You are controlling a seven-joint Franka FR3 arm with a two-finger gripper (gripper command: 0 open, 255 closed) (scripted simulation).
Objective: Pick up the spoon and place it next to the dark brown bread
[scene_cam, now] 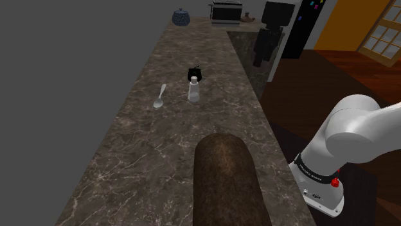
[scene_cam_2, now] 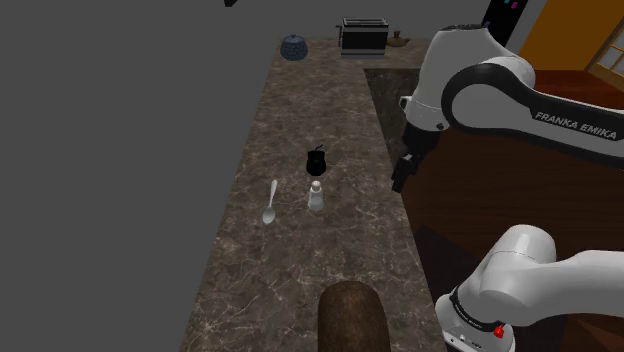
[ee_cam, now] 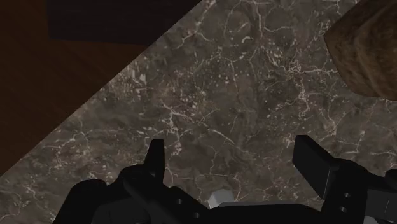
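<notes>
- The dark brown bread (scene_cam: 225, 183) lies nearest, at the near end of the veined stone counter (scene_cam: 128, 160).
- Farther along, the spoon (scene_cam: 159, 96) lies flat on the counter, bowl toward the bread but well apart from it.
- A small clear bottle (scene_cam: 193, 90) stands near the spoon, on the shoulder view's right.
- A small black object (scene_cam: 195, 74) sits just behind the bottle.
- The claw (ee_cam: 230, 153) hangs over the counter's right edge, fingers spread, nothing between them.
- A blue pot (scene_cam: 181, 17) and a toaster (scene_cam: 226, 11) stand farthest.
</notes>
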